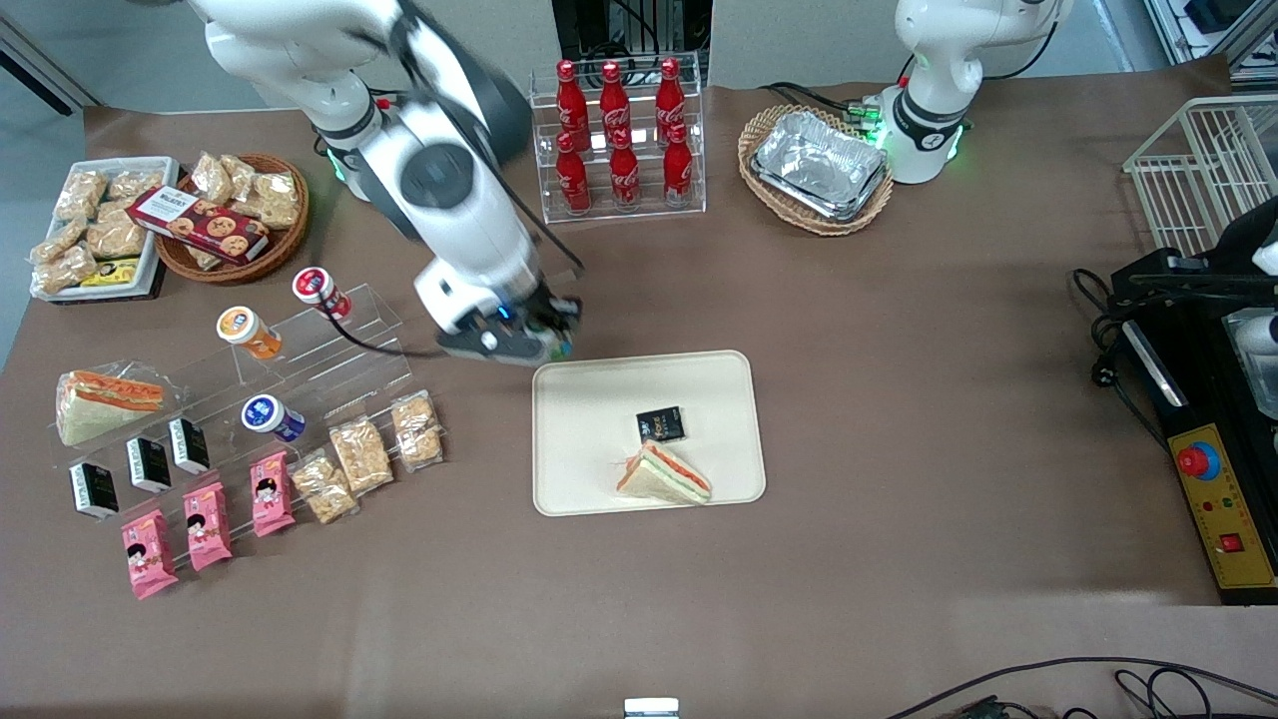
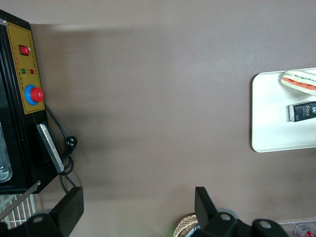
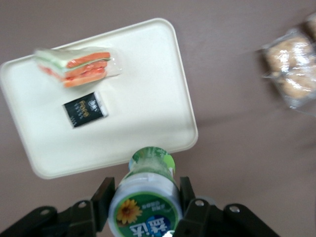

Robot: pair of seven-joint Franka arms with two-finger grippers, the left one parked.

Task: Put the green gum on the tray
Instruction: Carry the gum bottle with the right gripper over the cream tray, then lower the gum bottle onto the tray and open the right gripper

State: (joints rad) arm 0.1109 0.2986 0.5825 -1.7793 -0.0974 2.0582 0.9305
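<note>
My right gripper point(image 1: 521, 345) is shut on the green gum point(image 3: 146, 190), a green canister with a white lid that bears a yellow flower mark. The black fingers point(image 3: 102, 196) press on both sides of it. The gripper hangs above the brown table just off a corner of the cream-white tray point(image 1: 599, 399), at the tray's edge farther from the front camera. The tray also shows in the right wrist view point(image 3: 143, 103) and in the left wrist view point(image 2: 269, 113). In the front view the gum is mostly hidden under the gripper.
A wrapped sandwich point(image 1: 664, 474) and a black packet point(image 1: 660, 424) lie on the tray. A clear stand toward the working arm's end holds orange point(image 1: 248, 332), blue point(image 1: 272, 417) and red point(image 1: 321, 292) canisters. Snack packets point(image 1: 364, 454) lie beside it. A cola bottle rack point(image 1: 619, 140) stands farther back.
</note>
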